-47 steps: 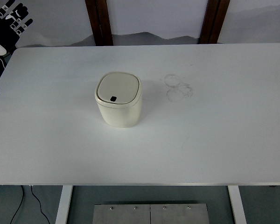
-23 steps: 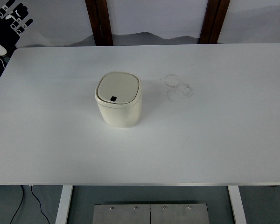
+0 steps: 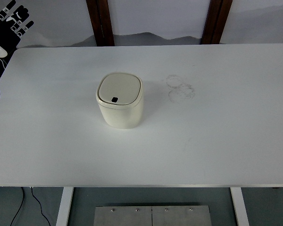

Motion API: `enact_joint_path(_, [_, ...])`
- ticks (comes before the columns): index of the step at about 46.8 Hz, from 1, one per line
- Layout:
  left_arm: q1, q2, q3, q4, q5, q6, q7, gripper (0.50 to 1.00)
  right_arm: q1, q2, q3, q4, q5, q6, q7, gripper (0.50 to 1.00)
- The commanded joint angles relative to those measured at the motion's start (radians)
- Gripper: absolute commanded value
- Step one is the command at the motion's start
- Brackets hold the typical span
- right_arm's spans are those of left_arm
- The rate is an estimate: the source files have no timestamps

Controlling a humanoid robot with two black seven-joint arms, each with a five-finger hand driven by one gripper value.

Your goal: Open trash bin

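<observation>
The light is rather dim, even and soft from above, so the white table (image 3: pixel 217 141) looks greyish, the bin (image 3: pixel 119 100) throws only a faint shadow, and the focus is sharp.

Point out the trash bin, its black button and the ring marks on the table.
trash bin (image 3: pixel 120 113): head view, front wall.
black button (image 3: pixel 114 99): head view, centre of the button on the lid.
ring marks (image 3: pixel 180 87): head view, where the faint rings meet.

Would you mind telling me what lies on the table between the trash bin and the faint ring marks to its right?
Nothing: in the head view, only bare white table separates the trash bin from the ring marks.
</observation>
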Motion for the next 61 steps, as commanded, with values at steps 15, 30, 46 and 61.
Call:
enact_joint_path(15, [0.0, 0.0, 0.003, 0.0, 0.002, -0.002, 0.0, 1.0, 0.0, 0.0, 0.0, 0.0, 0.0, 0.0, 0.0, 0.995])
enact_joint_path(30, [-0.011, 0.001, 0.009, -0.029, 0.005, 0.0, 0.012, 1.0, 0.0, 0.0, 0.0, 0.0, 0.0, 0.0, 0.0, 0.995])
enact_joint_path(46, [-0.051, 0.009, 0.009, -0.185, 0.003, 0.089, 0.11, 1.0, 0.0, 0.0, 0.0, 0.0, 0.0, 0.0, 0.0, 0.995])
enact_joint_path(61, [-0.112, 0.058, 0.041, -0.362, 0.014, 0.155, 0.216, 1.0, 0.0, 0.0, 0.0, 0.0, 0.0, 0.0, 0.0, 0.995])
